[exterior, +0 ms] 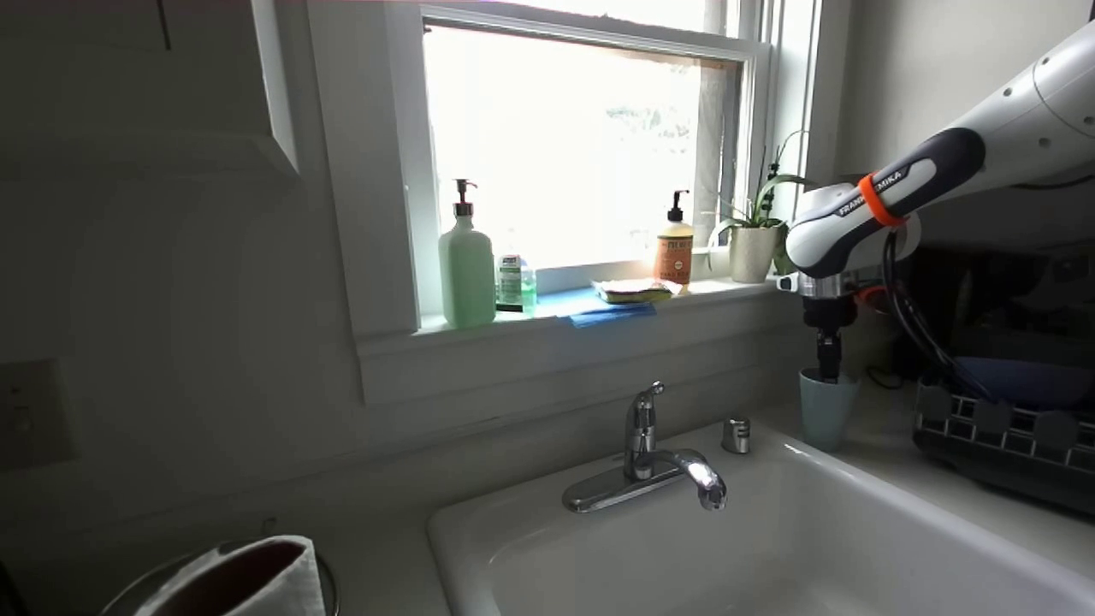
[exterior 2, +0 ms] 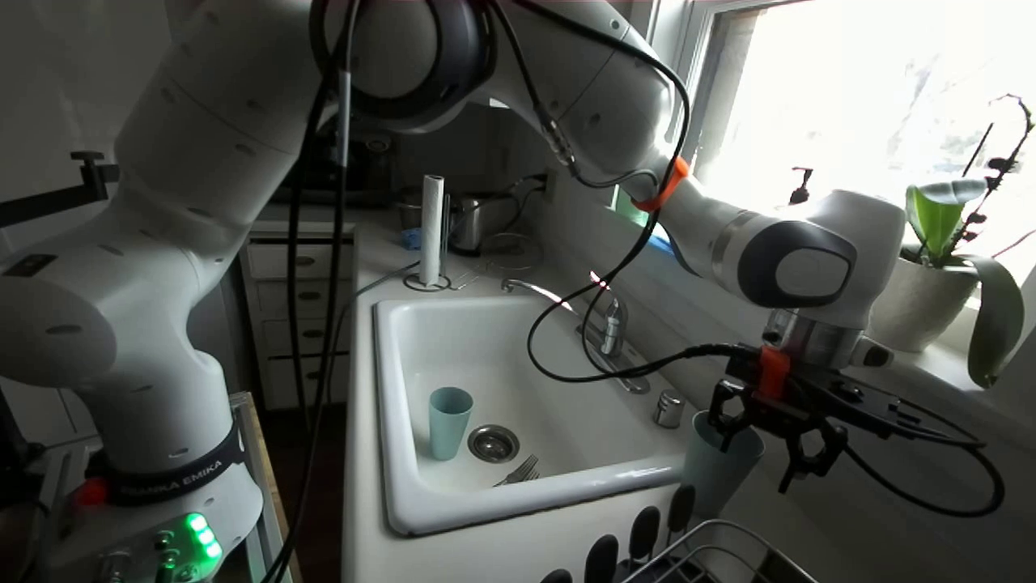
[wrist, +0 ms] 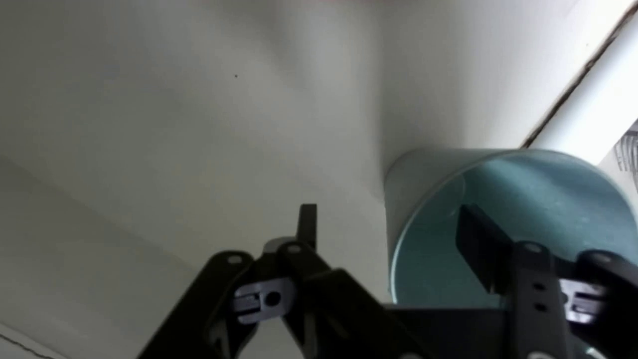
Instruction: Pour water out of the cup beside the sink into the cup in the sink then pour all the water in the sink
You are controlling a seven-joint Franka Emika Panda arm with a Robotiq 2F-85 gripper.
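Note:
A pale blue-green cup [exterior: 825,417] stands upright on the counter beside the sink [exterior: 727,547]; it also shows in the other frames [exterior 2: 716,478] [wrist: 563,199]. My gripper [exterior: 828,375] points down at this cup. In the wrist view the gripper [wrist: 389,219] is open, with one finger over the cup's mouth and the other outside its wall; neither finger visibly touches the wall. I cannot tell the water level. A second blue-green cup [exterior 2: 447,425] stands upright in the sink [exterior 2: 518,348], near the drain.
The chrome faucet [exterior 2: 611,328] rises at the sink's back rim. A fork [exterior 2: 520,471] lies in the sink near the drain [exterior 2: 494,444]. A dish rack [exterior: 1009,428] stands close to the counter cup. A potted plant [exterior: 753,252] and bottles [exterior: 467,269] line the windowsill.

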